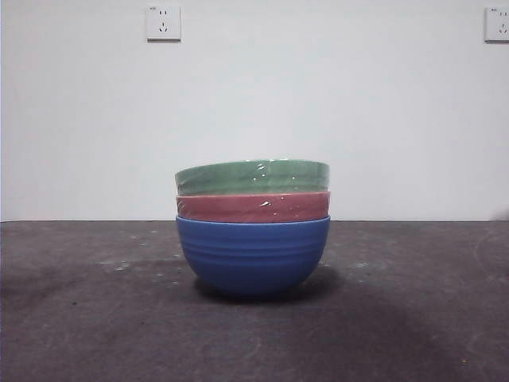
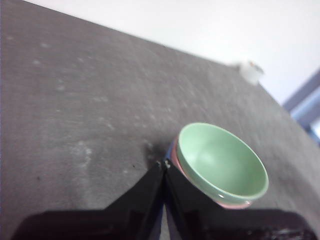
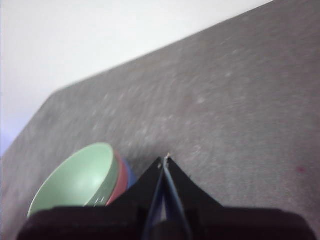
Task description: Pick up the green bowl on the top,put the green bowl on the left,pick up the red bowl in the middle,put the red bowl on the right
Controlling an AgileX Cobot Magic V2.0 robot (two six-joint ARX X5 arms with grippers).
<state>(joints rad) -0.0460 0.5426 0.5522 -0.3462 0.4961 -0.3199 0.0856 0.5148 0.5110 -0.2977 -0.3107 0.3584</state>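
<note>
Three bowls stand stacked at the middle of the table. The green bowl (image 1: 252, 177) is on top, nested in the red bowl (image 1: 253, 208), which sits in a blue bowl (image 1: 252, 256). In the left wrist view the green bowl (image 2: 220, 161) shows its pale inside, with a pink rim of the red bowl (image 2: 235, 204) under it; my left gripper (image 2: 165, 163) is shut, its tips well away from the stack and above the table. My right gripper (image 3: 165, 159) is shut too, hovering apart from the green bowl (image 3: 80, 180) and red bowl (image 3: 118, 176). Neither arm shows in the front view.
The dark grey table (image 1: 95, 318) stretches to both sides of the stack. A white wall with two sockets (image 1: 163, 23) stands behind. A small white object (image 2: 251, 71) lies at the table's far edge in the left wrist view.
</note>
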